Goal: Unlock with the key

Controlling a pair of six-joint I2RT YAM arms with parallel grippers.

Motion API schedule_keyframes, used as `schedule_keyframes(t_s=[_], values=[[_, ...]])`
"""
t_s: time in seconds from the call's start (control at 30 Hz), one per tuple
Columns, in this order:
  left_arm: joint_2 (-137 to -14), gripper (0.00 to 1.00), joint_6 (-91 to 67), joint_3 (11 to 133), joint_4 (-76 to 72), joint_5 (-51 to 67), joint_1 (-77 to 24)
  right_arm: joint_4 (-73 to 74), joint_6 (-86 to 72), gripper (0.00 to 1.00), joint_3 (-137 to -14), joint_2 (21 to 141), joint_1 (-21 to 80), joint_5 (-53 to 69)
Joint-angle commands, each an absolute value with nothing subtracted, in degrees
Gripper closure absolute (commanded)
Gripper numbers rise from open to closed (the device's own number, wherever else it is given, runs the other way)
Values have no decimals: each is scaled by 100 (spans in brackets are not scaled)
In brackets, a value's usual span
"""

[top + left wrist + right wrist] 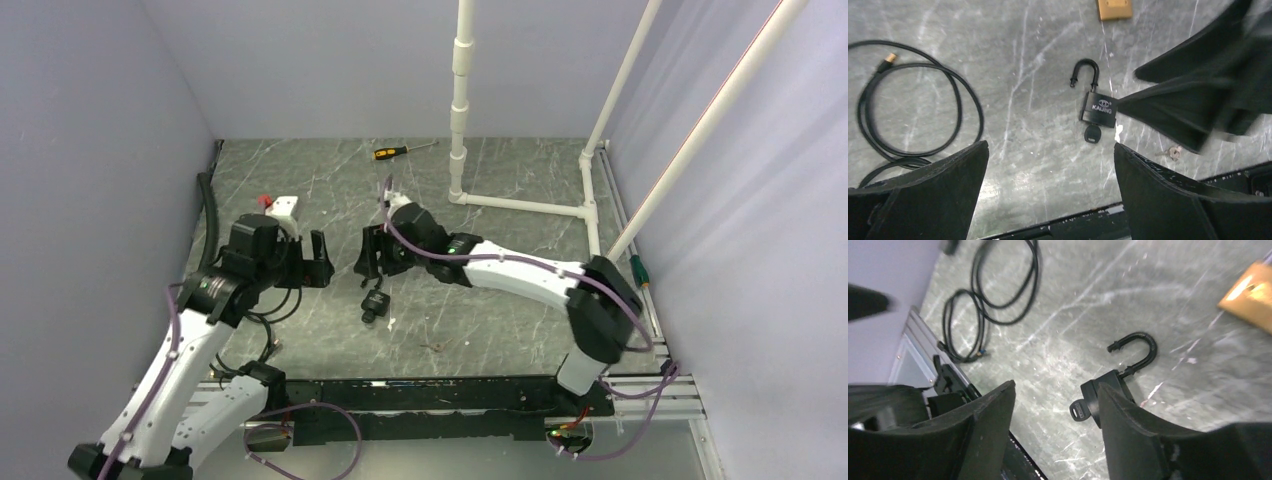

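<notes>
A black padlock lies flat on the grey marbled table, its shackle swung open, with a black-headed key in its keyhole. It shows in the left wrist view and the right wrist view, key head sticking out. My left gripper is open and empty, left of the lock. My right gripper is open and empty, hovering just above and behind the lock; one finger hides part of the lock body.
A coiled black cable lies left of the lock. A yellow-handled screwdriver lies at the back. White PVC pipe frame stands back right. A small spare key and a brass padlock lie nearby.
</notes>
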State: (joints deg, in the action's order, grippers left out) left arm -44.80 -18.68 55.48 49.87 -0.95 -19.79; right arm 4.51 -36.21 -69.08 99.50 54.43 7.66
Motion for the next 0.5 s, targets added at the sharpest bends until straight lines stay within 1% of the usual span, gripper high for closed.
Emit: schedule_keyframes(t_s=[0.0,0.07,0.1,0.23,0.33,0.47], values=[[-5135,1,-1856,5590,4738,498,-1976,777,-3174,32,-6640,8893,5407,-176],[-5438,1,-2036,5534,4647,548,-2010,728,-3148,21,-6244,8467,5392,-386],[-5572,0,-2249,5469,4580,476,-2039,725,-3162,17,-6062,8271,5382,-494],[-6129,0,-2973,5105,3998,454,-2409,810,-3169,6,-5510,7618,5340,-787],[-6568,1,-3183,4936,3419,-219,-3192,868,-3100,3,-5188,7319,5305,-847],[-7528,1,-3063,5129,3122,-565,-3733,1030,-3072,1,-4920,7040,5282,-928]])
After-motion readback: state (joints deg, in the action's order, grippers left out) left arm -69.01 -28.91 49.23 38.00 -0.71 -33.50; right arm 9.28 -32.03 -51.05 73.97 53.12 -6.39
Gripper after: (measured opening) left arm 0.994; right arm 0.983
